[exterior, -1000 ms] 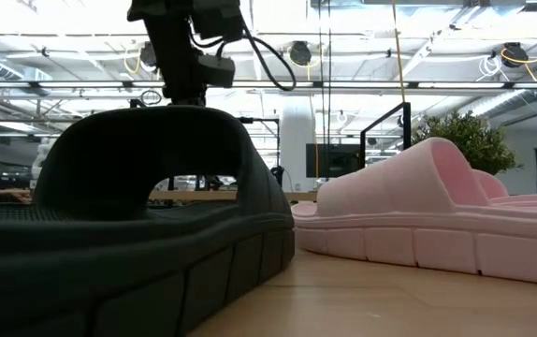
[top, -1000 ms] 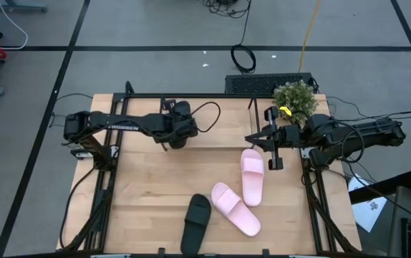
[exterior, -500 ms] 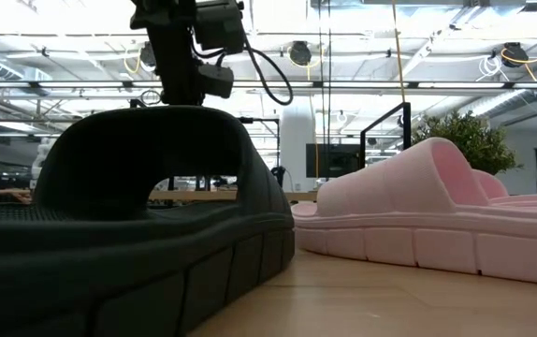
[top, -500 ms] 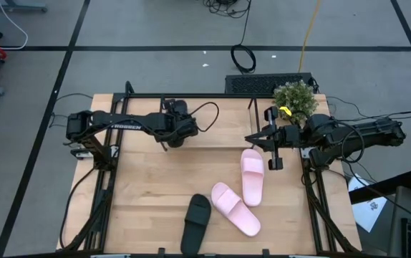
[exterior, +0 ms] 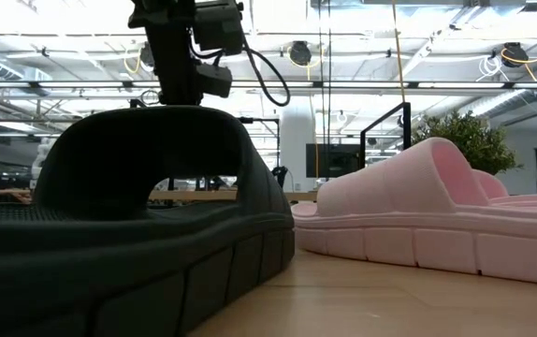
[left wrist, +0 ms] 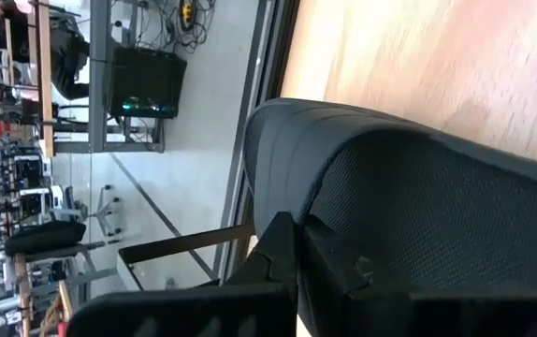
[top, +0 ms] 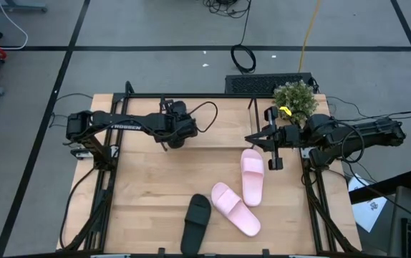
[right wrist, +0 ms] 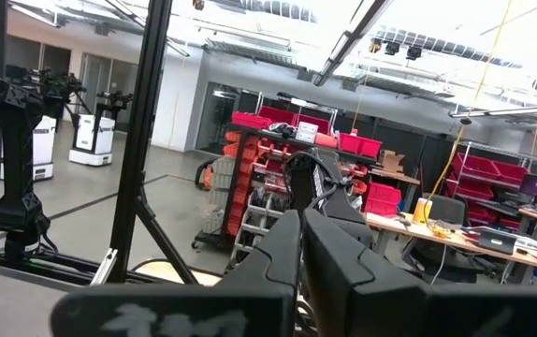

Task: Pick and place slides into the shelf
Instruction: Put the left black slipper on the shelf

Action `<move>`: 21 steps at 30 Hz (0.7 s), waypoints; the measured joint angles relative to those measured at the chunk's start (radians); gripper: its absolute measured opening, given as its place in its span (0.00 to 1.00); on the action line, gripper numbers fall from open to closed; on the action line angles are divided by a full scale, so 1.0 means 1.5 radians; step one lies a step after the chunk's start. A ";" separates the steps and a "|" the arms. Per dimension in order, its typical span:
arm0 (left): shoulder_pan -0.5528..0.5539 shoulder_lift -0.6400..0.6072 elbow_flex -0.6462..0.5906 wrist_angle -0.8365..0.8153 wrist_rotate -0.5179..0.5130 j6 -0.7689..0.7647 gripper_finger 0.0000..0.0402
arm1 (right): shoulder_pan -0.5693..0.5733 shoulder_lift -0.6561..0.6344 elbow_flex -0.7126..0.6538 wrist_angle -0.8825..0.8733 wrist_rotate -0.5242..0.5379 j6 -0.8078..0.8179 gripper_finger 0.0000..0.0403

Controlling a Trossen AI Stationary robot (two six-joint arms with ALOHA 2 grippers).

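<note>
- A black slide (left wrist: pixel 418 215) is clamped between the fingers of the left gripper (top: pixel 173 129), over the table's (top: pixel 148 193) far left part.
- The right gripper (top: pixel 273 147) is held pressed together on nothing, beside a pink slide (top: pixel 253 175).
- A second pink slide (top: pixel 235 208) and another black slide (top: pixel 196 223) are seen near the front edge.

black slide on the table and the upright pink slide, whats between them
The other pink slide, lying at an angle between the black slide and the upright pink slide; high view shows it.
</note>
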 joint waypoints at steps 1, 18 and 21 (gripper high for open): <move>-0.002 0.000 0.000 -0.001 0.000 -0.005 0.00 | 0.000 0.000 0.000 0.000 0.000 -0.001 0.02; -0.008 0.000 -0.055 0.005 0.001 -0.022 0.00 | 0.000 0.000 0.000 0.000 0.000 -0.005 0.02; -0.008 0.000 -0.055 0.005 0.001 -0.021 0.00 | 0.000 0.000 0.000 0.000 0.000 -0.005 0.02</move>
